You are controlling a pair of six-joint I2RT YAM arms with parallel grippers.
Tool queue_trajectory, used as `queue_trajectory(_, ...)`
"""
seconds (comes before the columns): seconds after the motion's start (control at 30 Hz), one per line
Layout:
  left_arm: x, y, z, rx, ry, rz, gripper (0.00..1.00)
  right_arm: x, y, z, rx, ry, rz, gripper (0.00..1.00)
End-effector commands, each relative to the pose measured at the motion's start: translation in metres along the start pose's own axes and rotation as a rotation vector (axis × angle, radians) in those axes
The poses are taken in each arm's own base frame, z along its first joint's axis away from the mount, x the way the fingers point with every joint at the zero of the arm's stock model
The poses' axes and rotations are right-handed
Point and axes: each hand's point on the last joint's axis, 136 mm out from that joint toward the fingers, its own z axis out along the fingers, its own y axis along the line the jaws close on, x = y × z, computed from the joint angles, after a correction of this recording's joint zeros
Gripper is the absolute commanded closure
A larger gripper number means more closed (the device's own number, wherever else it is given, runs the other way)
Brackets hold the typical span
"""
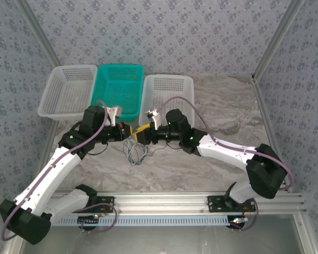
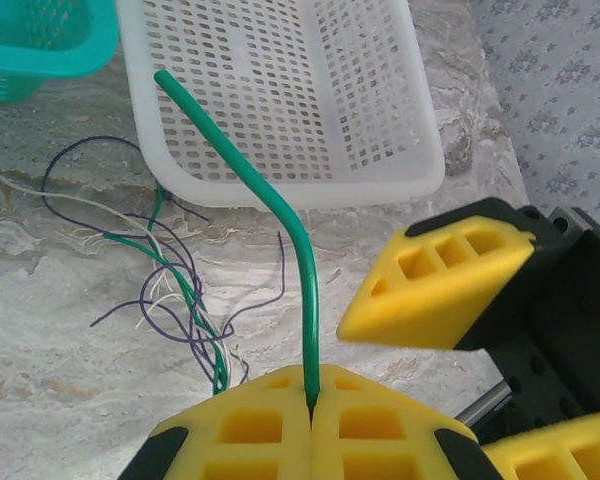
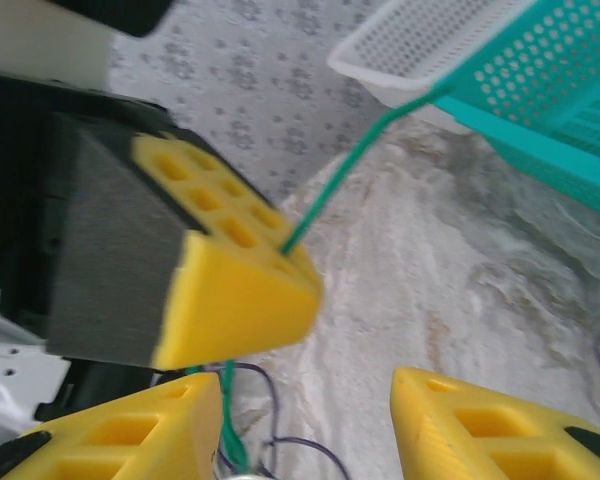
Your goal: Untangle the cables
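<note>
The cables [image 1: 136,153] lie in a loose tangle of dark, whitish and green strands [image 2: 180,300] on the marble tabletop in front of the baskets. My left gripper [image 2: 312,385] is shut on a green cable [image 2: 270,200], which rises from between its yellow pads and curves toward the white basket. From the right wrist, that same green cable [image 3: 350,170] leaves the left gripper's pads [image 3: 230,300]. My right gripper [image 3: 305,410] faces the left gripper [image 1: 128,132] tip to tip above the tangle. Its jaws stand apart with nothing between them, and a green strand [image 3: 225,400] runs beside one finger.
Three baskets stand in a row at the back: a white one [image 1: 66,90], a teal one [image 1: 119,87] and another white one [image 1: 167,95]. Patterned walls close in the table at the back and both sides. The near edge carries an aluminium rail [image 1: 169,203].
</note>
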Motion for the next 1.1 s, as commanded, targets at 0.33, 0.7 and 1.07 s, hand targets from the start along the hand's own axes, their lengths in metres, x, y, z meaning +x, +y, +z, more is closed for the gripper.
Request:
queue_trajectory(0.33, -0.013, -0.024, -0.005, 0.096, -0.039, -0.022, 1.0, -0.008, 0.032, 0.027, -0.176, -0.009, 0.005, 0.67)
queue_trajectory(0.7, -0.02, -0.021, -0.015, 0.068, -0.096, 0.006, 0.59, -0.016, 0.023, 0.02, -0.141, -0.068, 0.06, 1.0)
queue_trajectory(1.07, -0.009, -0.009, -0.03, 0.092, -0.116, -0.146, 0.67, -0.037, 0.007, 0.001, -0.115, -0.143, 0.149, 1.0)
